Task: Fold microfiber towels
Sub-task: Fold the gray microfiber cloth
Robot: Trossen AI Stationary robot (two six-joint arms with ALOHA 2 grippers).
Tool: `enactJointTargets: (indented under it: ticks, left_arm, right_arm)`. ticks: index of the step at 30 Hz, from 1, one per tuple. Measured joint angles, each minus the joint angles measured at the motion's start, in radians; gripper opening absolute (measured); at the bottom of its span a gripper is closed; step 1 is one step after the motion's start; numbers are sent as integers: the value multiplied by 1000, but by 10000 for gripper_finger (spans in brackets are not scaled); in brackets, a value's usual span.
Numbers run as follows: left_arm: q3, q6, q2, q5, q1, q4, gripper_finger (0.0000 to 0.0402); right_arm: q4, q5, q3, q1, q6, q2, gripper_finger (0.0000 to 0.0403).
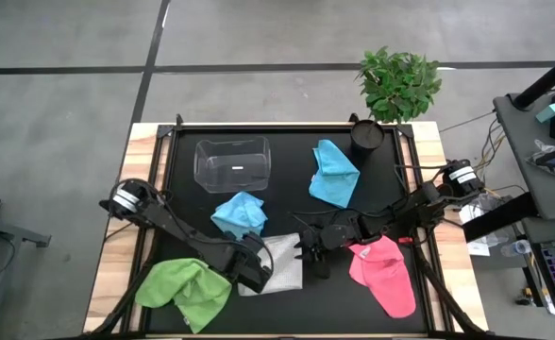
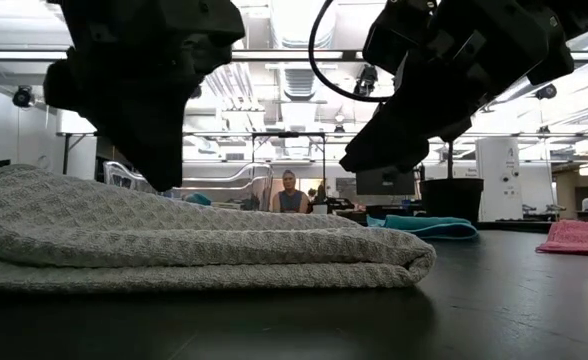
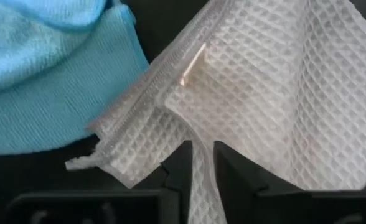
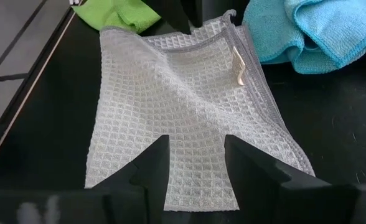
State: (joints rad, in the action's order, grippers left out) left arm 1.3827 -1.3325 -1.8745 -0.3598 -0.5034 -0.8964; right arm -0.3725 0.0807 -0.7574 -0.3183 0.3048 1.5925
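The pale grey-white waffle towel [image 1: 285, 266] lies folded at the table's near middle, its rounded fold end [image 2: 414, 262] toward the right. My left gripper [image 1: 257, 269] comes down on its left end, slightly open. My right gripper [image 1: 309, 253] hovers open just over the towel's right edge, and cloth shows below the gap between its fingers [image 4: 195, 174]. The lime green towel [image 1: 183, 291] lies crumpled near left, and the pink one [image 1: 383, 274] near right. One light blue towel [image 1: 240, 215] is at the centre and another [image 1: 334, 175] farther back. My left gripper is slightly open over the grey-white towel [image 3: 203, 163], with cloth showing between its two fingers, near the hemmed edge with the small tag [image 3: 192, 65]. The fingers come from above, slanting down. The towel lies on the table, creased; how many layers, I cannot tell.
A clear plastic tub [image 1: 232, 162] stands at the back left. A black pot [image 1: 365, 135] and a plant [image 1: 400, 83] are at the back right. Bare black table [image 1: 287, 312] shows along the near edge between the green and pink towels.
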Motion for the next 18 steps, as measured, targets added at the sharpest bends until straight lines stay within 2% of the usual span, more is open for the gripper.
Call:
enactJointTargets:
  ticks: [5,9,14,18]
  left_arm:
    - [0,4,-23,-51,6,21,114]
    - [-2,4,-63,-52,20,23,138]
    - [-2,12,-83,-46,22,24,140]
    - [-2,39,-81,-46,22,24,119]
  right_arm:
    - [0,0,1,0,-7,0,146]
    - [0,0,1,0,-8,0,146]
    - [1,0,3,0,-10,0,146]
    - [1,0,4,0,-11,1,146]
